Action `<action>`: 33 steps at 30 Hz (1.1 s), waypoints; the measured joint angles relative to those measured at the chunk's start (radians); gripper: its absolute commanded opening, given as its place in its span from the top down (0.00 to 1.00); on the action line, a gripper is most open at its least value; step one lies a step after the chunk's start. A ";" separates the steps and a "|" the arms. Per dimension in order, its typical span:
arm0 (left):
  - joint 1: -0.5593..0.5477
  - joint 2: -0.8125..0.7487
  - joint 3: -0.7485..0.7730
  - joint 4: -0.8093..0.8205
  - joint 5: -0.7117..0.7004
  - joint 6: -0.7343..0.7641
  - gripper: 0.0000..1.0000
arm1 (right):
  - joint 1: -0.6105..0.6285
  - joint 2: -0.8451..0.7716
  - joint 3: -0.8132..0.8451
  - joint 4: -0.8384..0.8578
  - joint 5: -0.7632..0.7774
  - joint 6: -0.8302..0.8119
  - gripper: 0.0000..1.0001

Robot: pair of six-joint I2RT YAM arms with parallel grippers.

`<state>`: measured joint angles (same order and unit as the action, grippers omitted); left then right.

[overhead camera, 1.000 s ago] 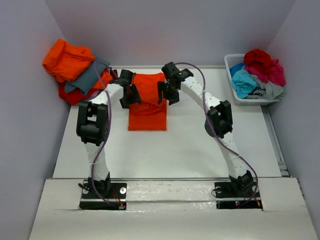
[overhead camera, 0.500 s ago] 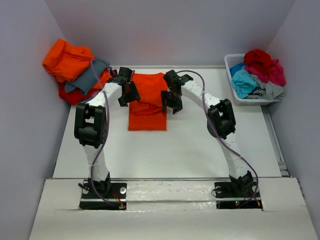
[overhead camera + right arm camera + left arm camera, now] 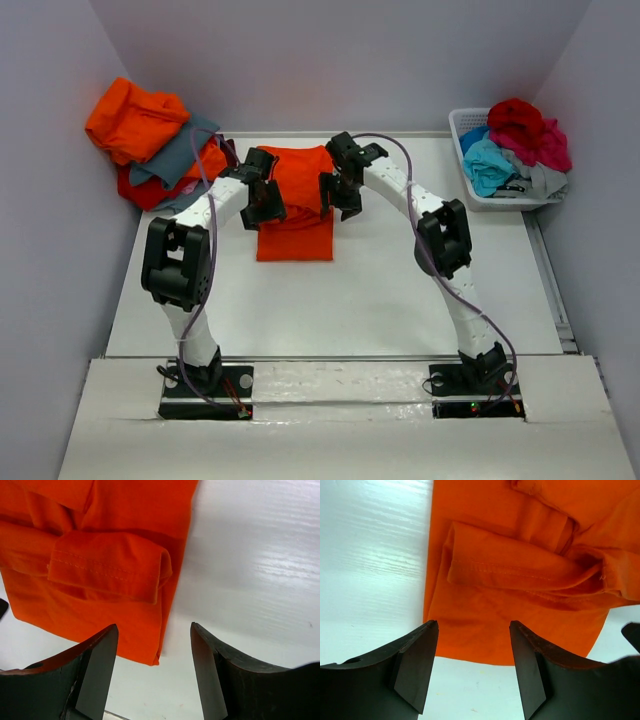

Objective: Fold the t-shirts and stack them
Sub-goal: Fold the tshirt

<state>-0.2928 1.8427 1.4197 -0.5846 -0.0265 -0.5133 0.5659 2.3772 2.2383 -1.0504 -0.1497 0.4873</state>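
Orange t-shirt: lying folded, upper centre of top view.
Left gripper: hovering wide apart, empty, shirt's hem between its fingertips.
Right gripper: hovering wide apart, empty, shirt's corner nearing frame-left finger.

A robotics lab's test cell; a bare white table is boxed in on three sides by plain pale walls; a left arm and a right arm are bolted at its near edge; loose t-shirts heap in the far left corner; a white basket sits far right.
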 measured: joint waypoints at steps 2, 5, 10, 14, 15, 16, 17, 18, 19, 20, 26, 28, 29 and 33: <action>-0.011 0.000 -0.005 -0.011 0.001 0.000 0.30 | 0.000 0.021 0.025 0.000 -0.004 0.000 0.35; -0.022 0.000 -0.005 -0.011 0.004 0.000 0.30 | 0.000 0.048 0.047 0.001 -0.009 0.002 0.35; -0.026 0.000 -0.005 -0.013 0.004 0.002 0.30 | 0.000 0.114 0.119 -0.009 -0.016 0.002 0.35; -0.026 0.019 0.003 -0.019 0.004 0.009 0.30 | 0.000 0.147 0.144 -0.006 -0.017 0.002 0.35; -0.026 0.034 0.012 -0.018 0.004 0.012 0.30 | 0.000 0.151 0.147 -0.006 -0.017 0.003 0.35; -0.026 0.047 0.019 -0.018 0.004 0.014 0.31 | 0.000 0.154 0.149 -0.005 -0.017 0.003 0.35; -0.026 0.059 0.024 -0.018 0.004 0.016 0.31 | 0.000 0.155 0.151 -0.004 -0.017 0.003 0.35; -0.026 0.076 0.035 -0.020 0.004 0.018 0.31 | 0.000 0.157 0.159 -0.004 -0.017 0.004 0.35; -0.026 0.100 0.051 -0.019 0.004 0.020 0.31 | 0.000 0.159 0.169 -0.003 -0.017 0.006 0.35; -0.026 0.116 0.061 -0.018 0.004 0.020 0.31 | 0.000 0.159 0.182 -0.001 -0.017 0.006 0.35; -0.026 0.193 0.117 -0.006 0.006 0.028 0.31 | -0.003 0.159 0.220 0.019 -0.017 0.006 0.35; -0.026 0.207 0.133 0.005 0.006 0.031 0.31 | -0.003 0.159 0.219 0.019 -0.016 0.006 0.35; -0.026 0.211 0.137 0.008 0.005 0.031 0.31 | -0.003 0.159 0.219 0.020 -0.016 0.006 0.35; -0.026 0.233 0.176 0.030 -0.008 0.032 0.31 | -0.009 0.159 0.218 0.030 -0.016 0.006 0.35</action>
<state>-0.3191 2.0762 1.5955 -0.5545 -0.0341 -0.4816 0.5571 2.5366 2.4565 -1.0206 -0.1658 0.4938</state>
